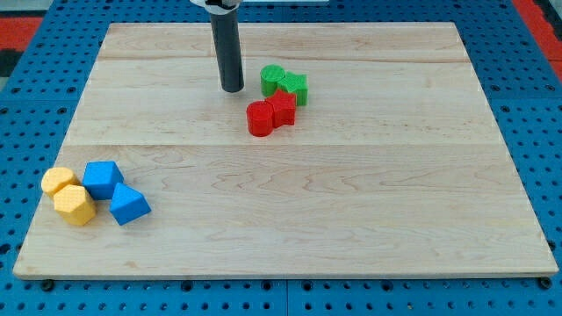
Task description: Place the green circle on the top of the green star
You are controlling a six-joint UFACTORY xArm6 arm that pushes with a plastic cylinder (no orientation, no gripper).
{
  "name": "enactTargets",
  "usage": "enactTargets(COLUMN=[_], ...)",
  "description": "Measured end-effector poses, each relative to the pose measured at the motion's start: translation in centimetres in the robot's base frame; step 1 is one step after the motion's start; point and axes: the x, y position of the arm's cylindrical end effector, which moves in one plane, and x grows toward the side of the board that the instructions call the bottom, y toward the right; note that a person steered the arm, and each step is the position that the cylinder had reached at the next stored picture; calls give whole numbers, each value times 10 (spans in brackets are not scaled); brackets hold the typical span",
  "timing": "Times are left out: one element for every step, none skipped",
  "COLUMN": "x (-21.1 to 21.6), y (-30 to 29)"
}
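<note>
Pale wooden bench of jointed planks, resting on a blue perforated base, with a strip of red at the view's top corners. Nearest, at the view's bottom left, a cluster of four: two yellow blocks, one rounded and one six-sided, touching two blue blocks, one cube-like and one wedge-like. Farther back, near the centre, a second cluster of four: a red round block touching a red star block, and just behind them the green circle touching the green star, circle on the star's left and slightly toward the view's top. No jaws on this arm, only a dark rod: my tip down on the bench, just left of the green circle, near but apart. Count: two yellow, two blue, two red, two green.
</note>
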Motion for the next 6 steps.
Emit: enactTargets(x=[0,-16,-33,-38,-39,-24], y=[7,35,63,76,70,41])
